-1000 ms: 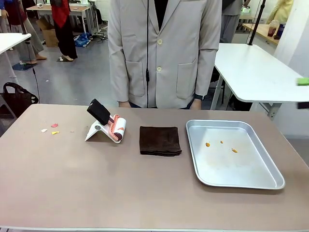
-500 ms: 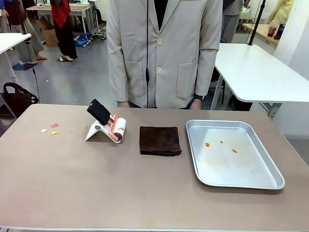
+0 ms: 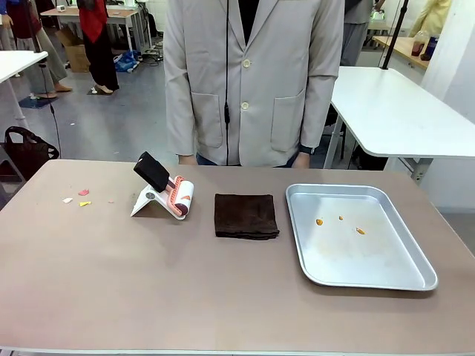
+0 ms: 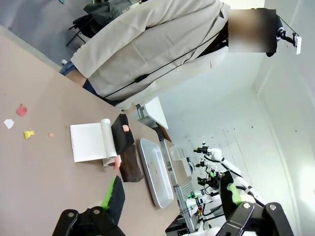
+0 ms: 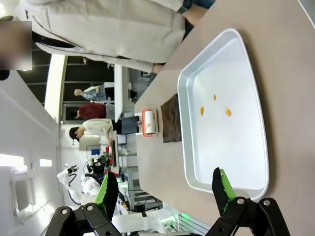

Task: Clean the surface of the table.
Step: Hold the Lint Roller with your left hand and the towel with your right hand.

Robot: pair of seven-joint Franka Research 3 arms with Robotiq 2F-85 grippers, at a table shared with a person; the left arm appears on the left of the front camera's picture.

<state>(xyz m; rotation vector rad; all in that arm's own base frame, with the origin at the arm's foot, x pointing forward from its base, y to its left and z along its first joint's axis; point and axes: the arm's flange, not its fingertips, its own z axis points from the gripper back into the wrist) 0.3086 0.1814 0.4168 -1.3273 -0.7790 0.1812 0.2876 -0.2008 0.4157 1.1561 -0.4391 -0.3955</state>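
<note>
Surface point(image 3: 148, 282) of matte brownish taupe with a pale edge stretches across the front view from left to right, and a person point(image 3: 252, 81) in a light grey coat stands at its far side, just behind the middle. Far left on it lie a few small paper scraps point(image 3: 80, 196) in red, white and yellow, close together. Right of them, well apart, a lint roller point(image 3: 167, 194) with a black handle rests tilted on its white stand. Just right of the roller, a dark brown cloth point(image 3: 246, 215) lies folded flat in a square near the middle. On the right side sits a shiny metal tray point(image 3: 371, 259), close beside the cloth but not touching it, with three small orange crumbs point(image 3: 360, 231) lying in its far half.

In the left wrist view, the left arm's fingers point(image 4: 115, 196) are spread wide with nothing between them, raised off the surface and looking along it past the scraps, roller, cloth and tray. In the right wrist view, the right arm's fingers point(image 5: 220, 186) are likewise spread wide and hold nothing, poised at the near end of the tray, with the cloth and roller beyond it.
</note>
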